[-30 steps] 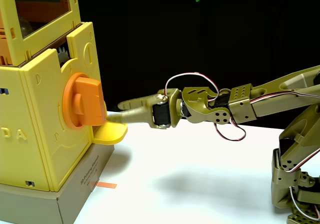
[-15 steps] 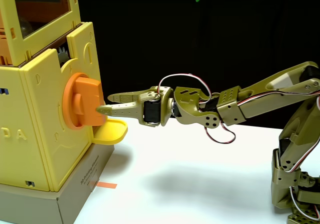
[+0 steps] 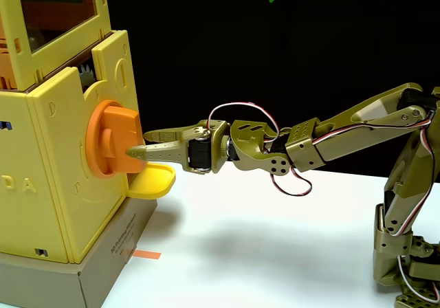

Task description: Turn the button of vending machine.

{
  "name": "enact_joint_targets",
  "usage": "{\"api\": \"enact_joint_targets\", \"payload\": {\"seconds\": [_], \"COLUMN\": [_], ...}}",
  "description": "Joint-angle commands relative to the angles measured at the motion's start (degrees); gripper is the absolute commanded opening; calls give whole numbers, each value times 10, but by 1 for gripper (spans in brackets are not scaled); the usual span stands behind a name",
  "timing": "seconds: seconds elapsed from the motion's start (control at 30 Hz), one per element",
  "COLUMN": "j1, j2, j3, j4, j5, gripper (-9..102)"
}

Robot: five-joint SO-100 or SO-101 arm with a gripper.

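Button (image 3: 113, 140): large orange knob on the front face of the vending machine (image 3: 58, 150), partway up, just above the small yellow tray (image 3: 150, 181); its thick flat bar stands upright and juts out toward the arm.
Long axis of the bar: roughly vertical in the fixed view, so a turn would likely call for a finger on either broad side of it.
Direction from end effector: the button lies directly to the left, along the line of the outstretched arm (image 3: 330, 139).
End effector (image 3: 144, 144): two slim fingers reach level with the button's lower half, well parted with a wide gap; the lower tip looks to be touching the bar's outer face, the upper one stops just short. Nothing is clasped.
Judged step: closing in on the bar, not yet astride it.
Desk (image 3: 275, 246): white, carrying the machine's grey base (image 3: 103, 267).
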Motion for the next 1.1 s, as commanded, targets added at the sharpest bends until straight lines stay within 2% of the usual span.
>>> {"api": "enact_joint_targets", "payload": {"seconds": [0.0, 0.4, 0.63, 0.8, 1.07], "j1": [7, 8, 0, -8, -19], "j2": [-9, -67, -74, -76, -70], "j3": [-36, -84, -90, -88, -82], "j4": [-16, -36, -44, -46, -40], "j5": [1, -9, -17, -25, 4], "gripper": [29, 23, 12, -1, -1]}}
